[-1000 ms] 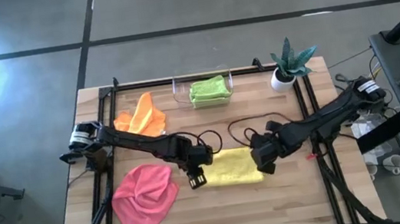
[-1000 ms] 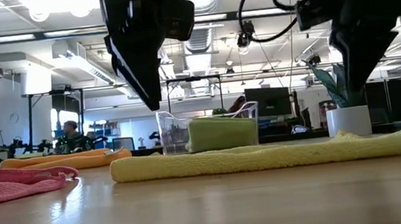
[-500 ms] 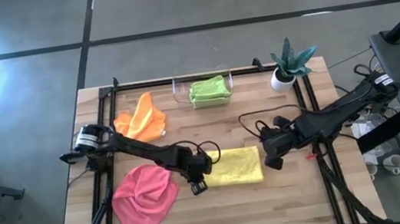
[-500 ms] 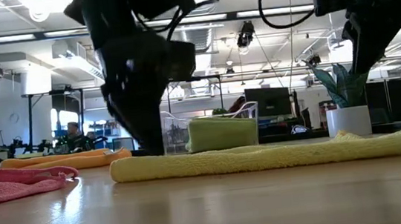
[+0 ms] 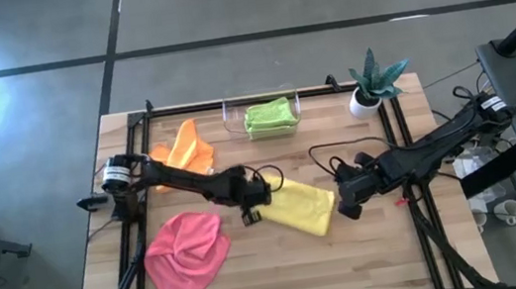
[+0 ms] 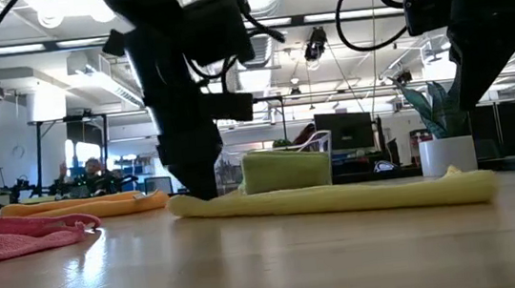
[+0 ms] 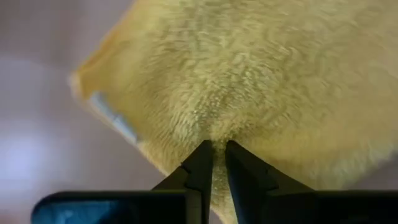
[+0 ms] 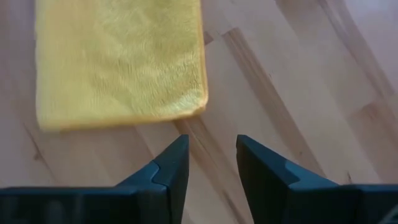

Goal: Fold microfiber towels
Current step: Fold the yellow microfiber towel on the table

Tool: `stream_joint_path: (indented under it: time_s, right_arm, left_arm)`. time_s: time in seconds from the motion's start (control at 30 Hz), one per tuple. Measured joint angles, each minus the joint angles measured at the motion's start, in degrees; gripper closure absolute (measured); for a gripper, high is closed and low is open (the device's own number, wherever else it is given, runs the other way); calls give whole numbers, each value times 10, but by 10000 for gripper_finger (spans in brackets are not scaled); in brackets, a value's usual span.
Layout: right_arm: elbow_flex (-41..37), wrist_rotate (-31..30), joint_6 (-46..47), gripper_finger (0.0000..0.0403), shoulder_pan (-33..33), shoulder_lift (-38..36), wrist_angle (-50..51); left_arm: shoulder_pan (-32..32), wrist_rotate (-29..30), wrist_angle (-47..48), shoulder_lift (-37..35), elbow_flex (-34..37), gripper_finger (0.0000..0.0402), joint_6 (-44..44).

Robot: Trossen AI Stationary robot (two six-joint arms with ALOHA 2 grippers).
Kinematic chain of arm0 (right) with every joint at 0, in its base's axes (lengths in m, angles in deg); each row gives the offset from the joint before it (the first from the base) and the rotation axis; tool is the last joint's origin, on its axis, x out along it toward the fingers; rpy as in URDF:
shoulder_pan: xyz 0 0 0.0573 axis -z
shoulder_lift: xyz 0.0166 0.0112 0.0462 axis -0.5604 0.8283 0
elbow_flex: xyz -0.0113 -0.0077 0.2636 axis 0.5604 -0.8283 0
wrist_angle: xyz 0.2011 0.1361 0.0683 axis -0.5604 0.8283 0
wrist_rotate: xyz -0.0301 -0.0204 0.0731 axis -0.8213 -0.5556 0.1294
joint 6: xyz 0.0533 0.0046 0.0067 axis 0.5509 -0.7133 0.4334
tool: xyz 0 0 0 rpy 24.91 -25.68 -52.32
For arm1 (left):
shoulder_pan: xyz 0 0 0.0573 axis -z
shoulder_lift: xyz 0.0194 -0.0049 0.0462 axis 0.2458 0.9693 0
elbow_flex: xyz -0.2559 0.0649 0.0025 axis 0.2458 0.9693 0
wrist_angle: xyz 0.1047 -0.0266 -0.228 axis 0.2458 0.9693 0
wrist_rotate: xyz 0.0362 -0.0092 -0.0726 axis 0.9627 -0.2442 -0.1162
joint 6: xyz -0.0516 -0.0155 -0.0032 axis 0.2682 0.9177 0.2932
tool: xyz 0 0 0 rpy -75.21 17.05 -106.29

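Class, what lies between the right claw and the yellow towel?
Only bare wooden table: the right wrist view shows the open right claw just short of the yellow towel.

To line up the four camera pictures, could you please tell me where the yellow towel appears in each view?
High view: yellow towel, table centre, between both grippers.
Low view: flat strip across the middle.
Left wrist view: centre and upper right, pinched by the left gripper.
Right wrist view: upper left.
Shared landmark in all but the right wrist view: the left gripper at the towel's edge.
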Motion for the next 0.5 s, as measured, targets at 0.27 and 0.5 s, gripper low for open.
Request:
stream_joint_path:
  time_s: [0.27,0.5]
  right_arm:
    - [0,0,54,278,0,7,0]
    - [-1,0,60,282,0,7,0]
  left_arm:
    - [-60,76,-12,-8,-15,384,-62]
    - [-33,-3,-99,-30,-56,384,37]
